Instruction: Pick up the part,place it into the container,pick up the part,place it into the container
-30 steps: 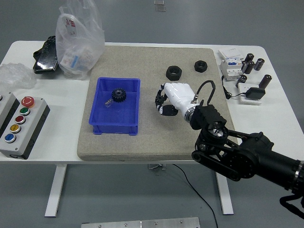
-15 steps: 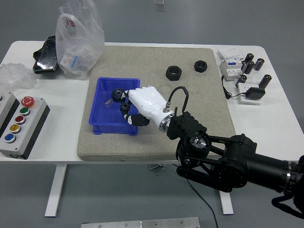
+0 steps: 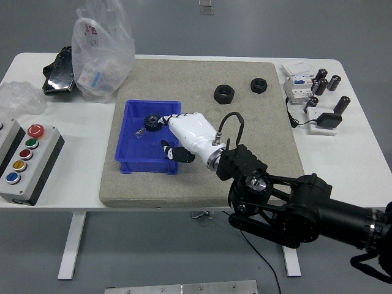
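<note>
Over the blue bin (image 3: pixel 125 156) hangs the right hand (image 3: pixel 184 136), white with black finger joints, its black arm (image 3: pixel 288 208) coming in from the lower right corner. The fingers (image 3: pixel 166 120) are spread and point toward the far left, above the bin's right half, and the thumb (image 3: pixel 171 152) sits lower, near the bin's front wall. I see nothing held between them, so I judge the hand as released and empty. This fits a hand that is placed above the container in order to let a part fall inside, not to press it down.

One black gear (image 3: pixel 152 122) lies inside the bin, in its far half, just beside the fingertips. Whether they touch it I cannot tell. A small clear piece (image 3: pixel 139 134) lies near it on the bin floor (what it is, I cannot say).

Two black nuts (image 3: pixel 223 94) are on the grey mat (image 3: pixel 245 67), well apart from the bin, at the far right side; the second one (image 3: pixel 259 85) is nearer to the mat's corner. If these are the remaining parts, the task is probably about half done, and the next move would be to lift the hand clear of the bin wall and reach for the nearer nut.

The left arm is not in view. A button box (image 3: pixel 24 160), a plastic bag (image 3: pixel 101 49) and some electrical pieces (image 3: pixel 312 92) lie on the white table (image 3: pixel 343 165), outside the mat.
</note>
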Tool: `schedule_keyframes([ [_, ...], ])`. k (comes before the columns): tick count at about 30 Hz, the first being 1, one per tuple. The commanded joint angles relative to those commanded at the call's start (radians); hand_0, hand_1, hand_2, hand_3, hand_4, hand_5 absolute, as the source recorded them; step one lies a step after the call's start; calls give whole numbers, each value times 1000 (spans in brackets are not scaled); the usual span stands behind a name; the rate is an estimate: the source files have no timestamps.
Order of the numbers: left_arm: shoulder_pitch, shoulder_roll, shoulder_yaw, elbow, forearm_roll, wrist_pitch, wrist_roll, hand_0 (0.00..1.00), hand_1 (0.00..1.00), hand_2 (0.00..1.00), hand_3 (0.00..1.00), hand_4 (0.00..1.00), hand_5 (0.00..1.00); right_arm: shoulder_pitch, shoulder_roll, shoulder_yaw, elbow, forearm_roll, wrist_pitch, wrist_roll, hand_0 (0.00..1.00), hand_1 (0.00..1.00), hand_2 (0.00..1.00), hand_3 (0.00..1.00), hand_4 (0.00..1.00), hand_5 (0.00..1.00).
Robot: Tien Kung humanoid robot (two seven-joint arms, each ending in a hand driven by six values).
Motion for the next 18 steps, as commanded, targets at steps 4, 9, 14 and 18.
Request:
schedule_keyframes([
  [4,2,-2,0,0,-1,0,-1,667,622,586,640,761,370,-58,-35,97,37,67,-39,41,422,703,775,750,499,256],
  [9,3,-1,0,0,-3,0,-1,667,622,586,640,760,370,-156,-88,250,110,171,-93,134,427,691,751,730,520,246],
  [14,0,3,-1,0,-1,0,-1,667,622,586,640,760,370,-265,-110,409,170,282,-136,238,440,667,716,701,527,255],
  [18,-3,5,3,0,0,-2,-3,667,621,586,640,761,370,-367,-116,539,198,388,-158,337,416,622,667,678,534,249],
])
